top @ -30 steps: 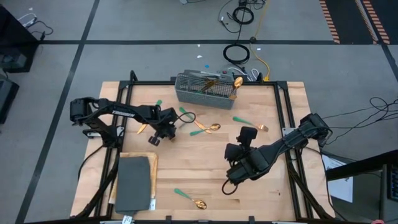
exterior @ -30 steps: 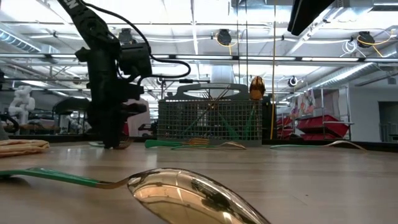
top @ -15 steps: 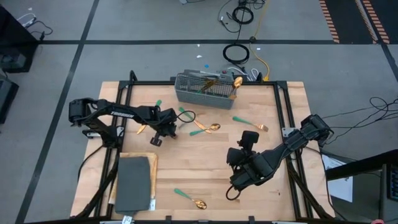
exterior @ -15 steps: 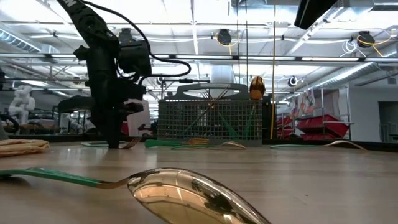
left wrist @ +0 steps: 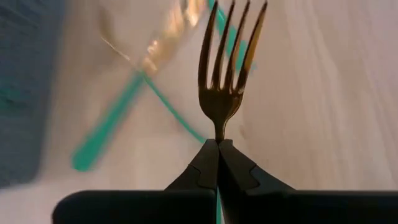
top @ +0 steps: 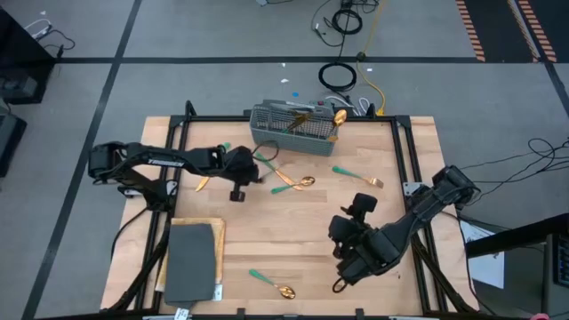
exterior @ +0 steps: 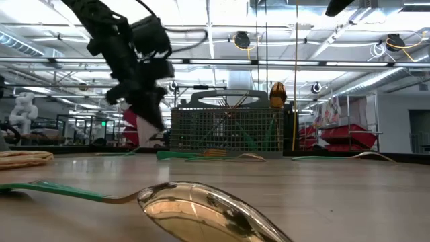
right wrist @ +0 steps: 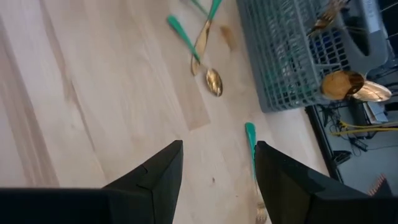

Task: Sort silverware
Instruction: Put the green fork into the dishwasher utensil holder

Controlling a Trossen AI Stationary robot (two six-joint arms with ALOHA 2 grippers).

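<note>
The silverware has gold heads and teal handles. My left gripper (left wrist: 217,146) is shut on a fork (left wrist: 227,68) above the table's left-middle (top: 252,172), and shows raised in the low view (exterior: 151,114). Two pieces (top: 292,182) lie crossed on the wood just right of it. Another fork (top: 356,175) lies further right, and a spoon (top: 271,284) near the front edge. The grey mesh caddy (top: 293,132) at the far edge holds several pieces. My right gripper (right wrist: 217,149) hovers open over the near right (top: 340,271), with nothing between its fingers. My left gripper pinches the fork's thin neck (left wrist: 219,132), just below the head, between its two fingertips. The fingers lie along the fork, whose tines point straight on past the fingertips. The handle runs back under the fingers, hidden. The fork is lifted clear of the table.
A dark grey pad on a tan cloth (top: 191,262) lies at the near left corner. A knife (top: 203,184) lies under my left arm. Black frame rails (top: 404,160) run along the table's sides. Bare wood (top: 293,231) spreads across the middle.
My left gripper has risen off the table and tipped, drifting a little toward the caddy; the fork has come up with it, clear of the wood. My right gripper has swung toward the table's near edge, turning as it went, and has stayed open.
</note>
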